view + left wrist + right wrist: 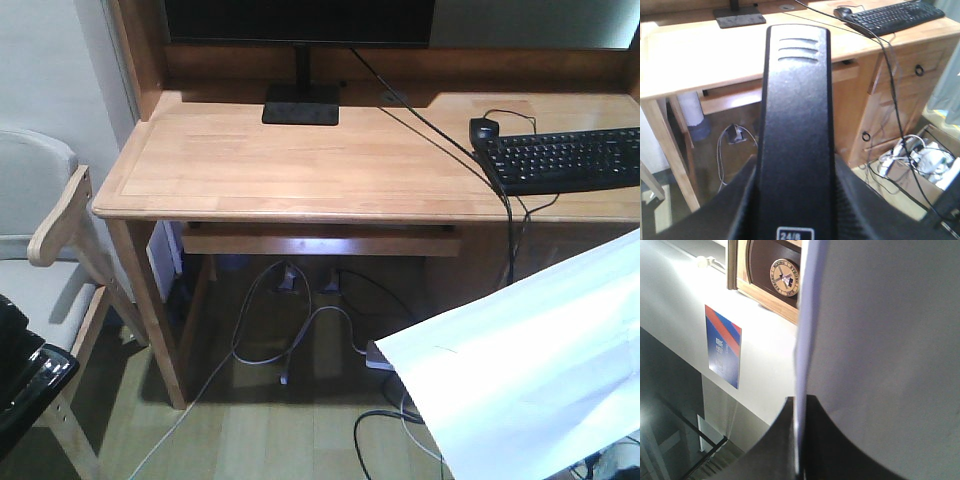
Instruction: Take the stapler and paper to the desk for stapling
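So the left end effector (795,195) was clamped around the small black stapler (797,125), black fingers (740,205) on both sides of it. The stapler was up in the air in front of the light-wood counter (300,160), not on it. It had a white-boxed label at the rear that read something like "24/8", though the last digit was fuzzy.

The right end effector (799,450) was pinched shut on the edge of the plain white sheet of paper (530,370), which hung over the floor, low and right of the counter.

On the counter sat a black keyboard (565,160), a black mouse (485,128) and a black monitor base (300,103). The right wrist view showed a blue-and-red wall poster (723,346), its text too small to read.
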### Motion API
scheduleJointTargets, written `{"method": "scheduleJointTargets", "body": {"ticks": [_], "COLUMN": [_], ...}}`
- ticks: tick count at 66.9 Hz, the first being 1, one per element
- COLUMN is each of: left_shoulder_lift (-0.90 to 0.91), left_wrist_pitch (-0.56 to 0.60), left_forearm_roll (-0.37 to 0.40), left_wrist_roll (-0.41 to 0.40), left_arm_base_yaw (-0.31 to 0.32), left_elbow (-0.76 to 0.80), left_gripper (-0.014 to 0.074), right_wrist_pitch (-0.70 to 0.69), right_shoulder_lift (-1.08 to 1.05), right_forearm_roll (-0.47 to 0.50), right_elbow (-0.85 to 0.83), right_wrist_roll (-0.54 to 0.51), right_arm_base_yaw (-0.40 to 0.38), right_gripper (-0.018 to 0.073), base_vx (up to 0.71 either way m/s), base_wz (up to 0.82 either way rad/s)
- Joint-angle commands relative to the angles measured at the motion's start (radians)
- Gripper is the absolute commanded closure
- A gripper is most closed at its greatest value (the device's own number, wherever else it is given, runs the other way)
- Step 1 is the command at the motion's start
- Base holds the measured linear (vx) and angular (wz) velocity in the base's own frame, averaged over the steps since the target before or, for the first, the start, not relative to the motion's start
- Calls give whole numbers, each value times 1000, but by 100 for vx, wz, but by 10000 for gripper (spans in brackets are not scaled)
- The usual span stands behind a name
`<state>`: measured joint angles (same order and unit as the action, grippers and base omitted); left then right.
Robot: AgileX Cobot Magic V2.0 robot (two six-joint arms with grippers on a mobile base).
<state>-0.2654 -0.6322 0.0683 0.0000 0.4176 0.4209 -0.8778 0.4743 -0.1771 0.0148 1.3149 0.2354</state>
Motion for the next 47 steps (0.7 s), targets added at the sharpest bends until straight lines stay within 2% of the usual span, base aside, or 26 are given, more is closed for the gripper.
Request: {"method": "scheduleJointTargets", "body": {"ticks": [1,47], "left_shoulder_lift": [-8,-8], "left_wrist_pitch": [119,119], "left_forearm_roll": [9,9], "left_wrist_roll": [0,0], "left_arm_base_yaw": [3,3], "left_elbow": [30,30], "left_gripper": [603,603], "right_wrist_pitch": [-69,-69], "right_shoulder_lift": [4,4], "right_forearm_roll": [-2,-2], "right_elbow": [-29,-29], "right_wrist_roll": [-13,-13], "right_arm_base_yaw": [-2,-2], "right_gripper": [564,564], "base_vx": [19,16], "base_wz": [3,1]}}
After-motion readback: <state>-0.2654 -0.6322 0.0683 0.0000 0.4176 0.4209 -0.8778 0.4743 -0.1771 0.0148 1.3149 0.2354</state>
